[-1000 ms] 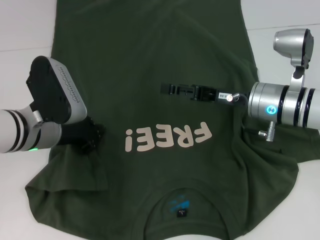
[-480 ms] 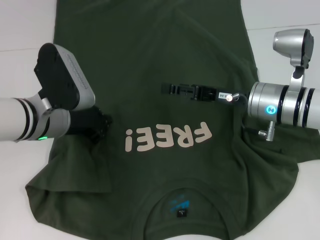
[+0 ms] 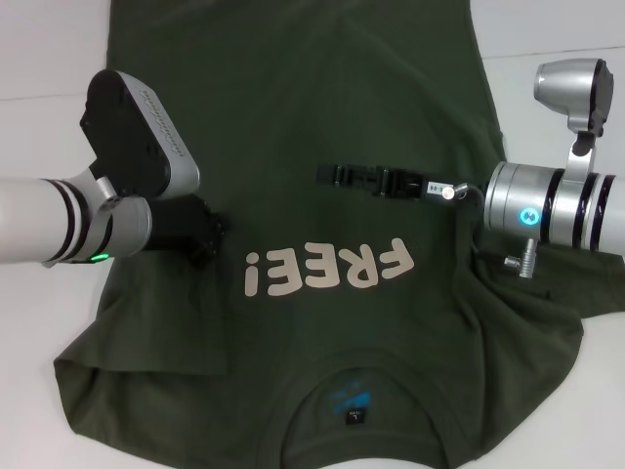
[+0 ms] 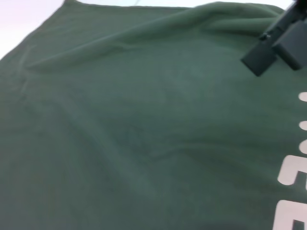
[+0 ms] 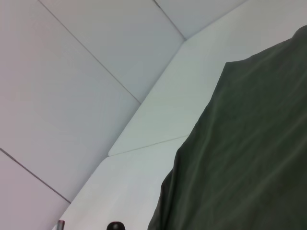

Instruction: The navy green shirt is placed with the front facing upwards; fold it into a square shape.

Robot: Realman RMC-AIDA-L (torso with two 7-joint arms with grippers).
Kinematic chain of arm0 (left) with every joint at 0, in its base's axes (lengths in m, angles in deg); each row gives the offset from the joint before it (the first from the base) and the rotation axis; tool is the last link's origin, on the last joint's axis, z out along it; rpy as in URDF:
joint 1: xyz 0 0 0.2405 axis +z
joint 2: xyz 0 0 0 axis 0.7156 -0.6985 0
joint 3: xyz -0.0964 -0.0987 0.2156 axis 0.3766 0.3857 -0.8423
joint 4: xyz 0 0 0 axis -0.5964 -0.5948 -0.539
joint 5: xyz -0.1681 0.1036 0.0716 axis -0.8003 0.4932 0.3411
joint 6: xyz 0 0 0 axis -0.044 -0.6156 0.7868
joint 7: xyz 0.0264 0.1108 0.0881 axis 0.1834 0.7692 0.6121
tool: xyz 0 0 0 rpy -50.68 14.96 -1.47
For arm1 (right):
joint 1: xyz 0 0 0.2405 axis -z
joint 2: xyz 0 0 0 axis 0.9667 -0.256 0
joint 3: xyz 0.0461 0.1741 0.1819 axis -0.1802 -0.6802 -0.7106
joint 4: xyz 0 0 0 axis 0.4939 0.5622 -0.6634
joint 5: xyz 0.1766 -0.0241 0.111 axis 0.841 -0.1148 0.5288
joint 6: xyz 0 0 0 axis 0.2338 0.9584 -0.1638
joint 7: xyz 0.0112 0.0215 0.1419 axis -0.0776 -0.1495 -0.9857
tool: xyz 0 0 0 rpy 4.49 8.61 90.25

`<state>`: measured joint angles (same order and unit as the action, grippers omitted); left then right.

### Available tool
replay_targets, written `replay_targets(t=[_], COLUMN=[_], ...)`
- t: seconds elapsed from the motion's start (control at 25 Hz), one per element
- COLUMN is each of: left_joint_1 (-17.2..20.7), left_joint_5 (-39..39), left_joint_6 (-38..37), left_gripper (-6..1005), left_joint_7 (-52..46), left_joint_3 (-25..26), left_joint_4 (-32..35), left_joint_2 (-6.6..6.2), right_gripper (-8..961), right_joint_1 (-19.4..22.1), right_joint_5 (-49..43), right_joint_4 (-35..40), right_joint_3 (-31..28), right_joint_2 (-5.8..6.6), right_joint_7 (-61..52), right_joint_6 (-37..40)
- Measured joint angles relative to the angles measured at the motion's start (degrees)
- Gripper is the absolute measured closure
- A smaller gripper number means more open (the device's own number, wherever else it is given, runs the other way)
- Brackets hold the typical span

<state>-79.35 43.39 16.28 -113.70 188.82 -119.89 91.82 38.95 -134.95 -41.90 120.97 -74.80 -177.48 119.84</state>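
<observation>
The navy green shirt [image 3: 293, 98] lies spread on the white table, front up, collar toward me, with pale letters [image 3: 327, 271] on the chest. A black label [image 3: 354, 418] shows inside the collar. My left gripper [image 3: 200, 236] is low over the shirt's left side, just left of the letters and mostly hidden under its wrist. My right gripper [image 3: 327, 176] reaches in from the right, level above the chest, beyond the letters. The left wrist view shows shirt cloth [image 4: 144, 134], letter edges [image 4: 292, 211] and a dark gripper part [image 4: 273, 45]. The right wrist view shows the shirt's edge [image 5: 249, 163].
The white table [image 3: 49, 59] shows on both sides of the shirt, with a seam line on the right [image 3: 557, 54]. The left sleeve [image 3: 137, 342] lies folded inward near the front left. Pale wall panels [image 5: 72, 96] rise behind the table.
My left arm has swung rightward and farther from me, carrying its gripper inward over the shirt toward the letters. The right arm has stayed still.
</observation>
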Motion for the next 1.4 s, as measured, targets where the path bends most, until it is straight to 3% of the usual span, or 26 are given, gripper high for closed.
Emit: replay_targets(t=[0.56,0.88,1.2,1.4], left_joint_1=[3.8,7.1,10.6,12.9], left_joint_5=[0.1,-1.0,-10.2,-20.5], left_joint_6=[2.3,4.1,5.4,2.2], left_gripper=[918,616,238,173], left_joint_7=[-2.8,-3.5,-2.8,-0.4], left_joint_3=[-4.0,-3.0,1.8,7.5], left_joint_4=[-3.9,-8.9,-13.0,-13.8], left_joint_2=[-0.08,-0.11,-0.28,-0.33], right_gripper=[255,256,237,156], right_joint_1=[0.3,0.1,0.2,0.9], right_joint_5=[0.0,0.0,0.2,1.4], right_joint_4=[0.4,0.5,0.6,0.5], right_joint_3=[0.0,-0.1,-0.3,-0.8], right_joint_2=[0.0,0.0,-0.07,0.01], right_joint_7=[0.0,0.2,1.9,4.3], right_joint_6=[-0.3,-0.8,0.0,1.8])
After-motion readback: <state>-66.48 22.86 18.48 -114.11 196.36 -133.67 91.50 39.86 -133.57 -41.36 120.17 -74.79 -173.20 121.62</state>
